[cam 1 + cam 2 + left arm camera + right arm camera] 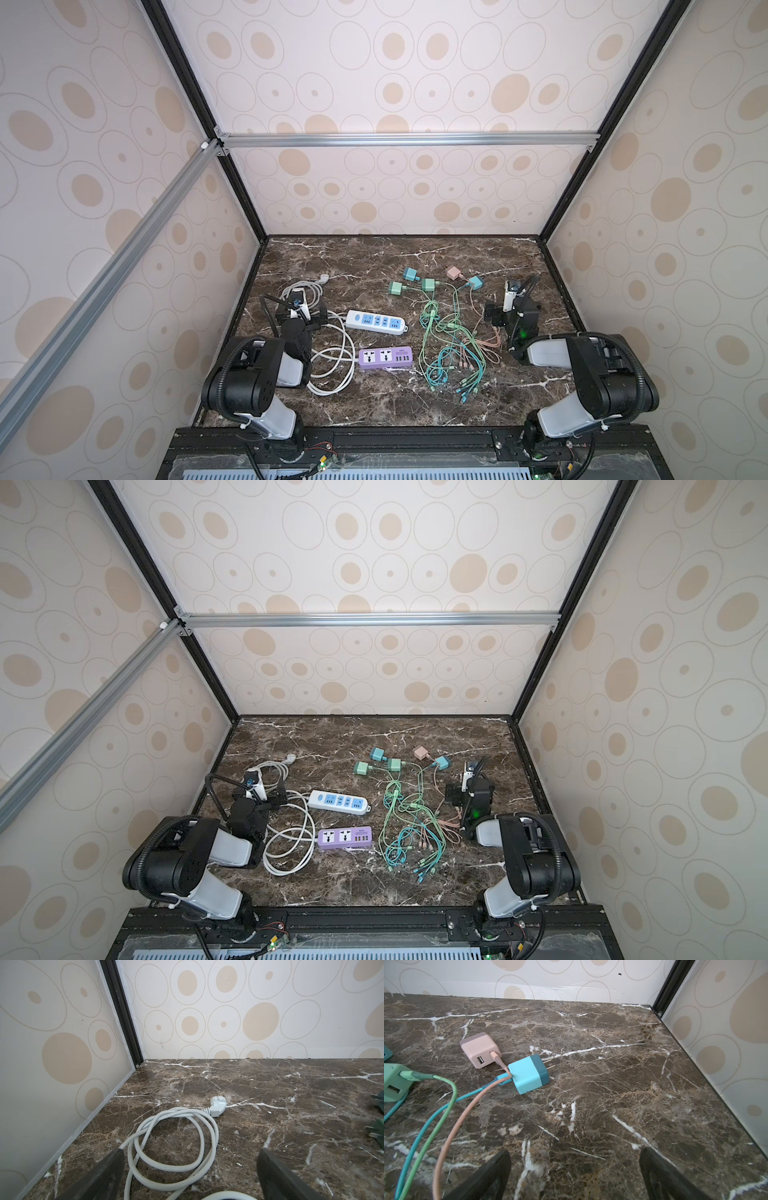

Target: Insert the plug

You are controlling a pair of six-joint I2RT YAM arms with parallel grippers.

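Left end effector (191,1151) first: jaws wide, nothing held, poised over the coiled white cord (176,1140). Right end effector (575,1151), same story: wide, holding nothing, over the bare marble surface (612,1084).

Only the right wrist view gives me the blue charger plug (528,1074) up close. It lies on its side with its prongs bare, just beside the pink charger plug (479,1050). Only the left wrist view shows the white mains plug (217,1106) clearly. Both top views alone show the white power strip (376,322) and the purple power strip (385,357).

From above, the blue charger plug sits near my right end effector at 10 o'clock, not touching. The white strip lies at 3 o'clock of my left end effector, the purple at 4 o'clock.

Counting now: five charger plugs, namely two green charger plugs (397,287), one teal charger plug (411,273), one pink, one blue. Two strips, one mains plug.
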